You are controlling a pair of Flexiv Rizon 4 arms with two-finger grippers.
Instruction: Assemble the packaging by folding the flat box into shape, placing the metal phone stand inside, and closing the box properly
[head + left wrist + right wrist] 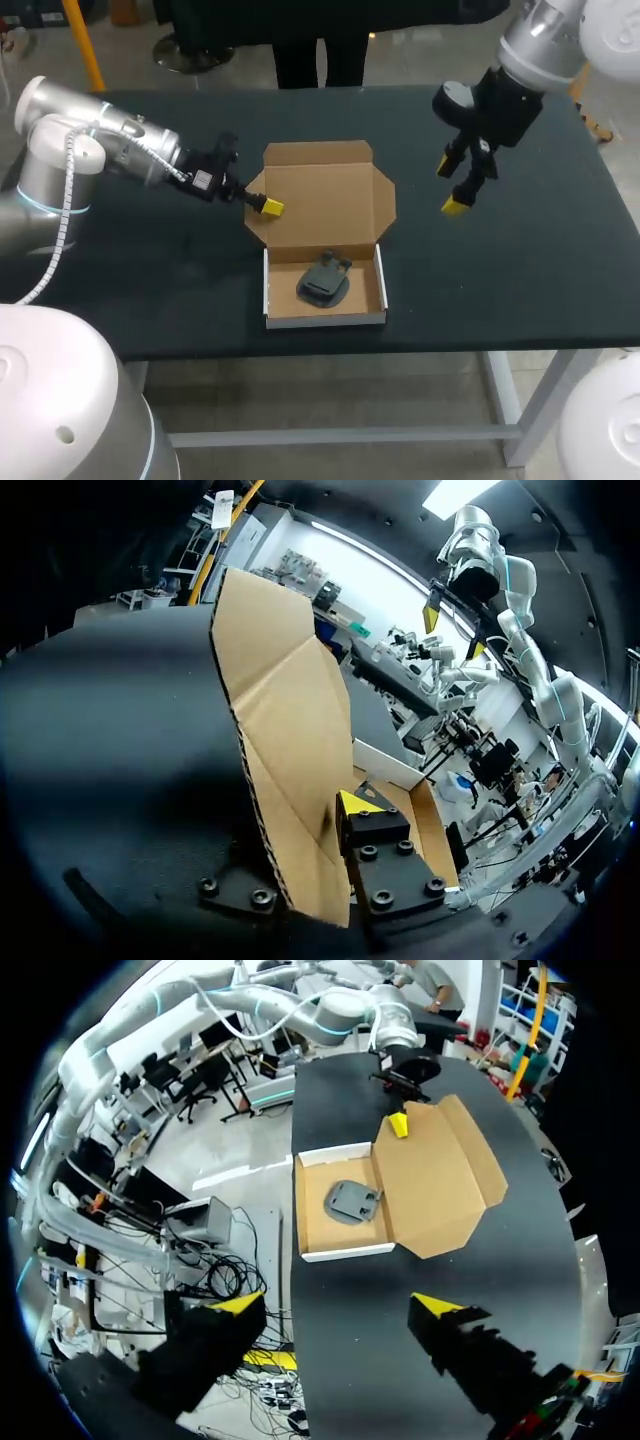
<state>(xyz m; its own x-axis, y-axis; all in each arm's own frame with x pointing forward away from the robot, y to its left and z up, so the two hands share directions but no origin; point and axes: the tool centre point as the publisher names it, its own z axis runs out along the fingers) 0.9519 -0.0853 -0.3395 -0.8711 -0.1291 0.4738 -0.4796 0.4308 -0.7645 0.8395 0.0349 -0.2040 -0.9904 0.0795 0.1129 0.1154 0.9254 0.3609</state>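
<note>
Open cardboard box, tray folded, metal phone stand lying inside, well ahead of the right pincer, which hangs spread and empty. The left pincer meets the lid's side flap; whether it pinches cannot be told. Cardboard is likely light and bendy (creases easily): hold flaps near folds.

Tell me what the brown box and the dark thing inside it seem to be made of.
The box looks like corrugated cardboard. It is plain brown and matte inside and white on its outer walls, and a fluted edge shows in the left wrist view. The phone stand is dark grey with a dull finish; by look alone it could be coated metal or plastic.
</note>
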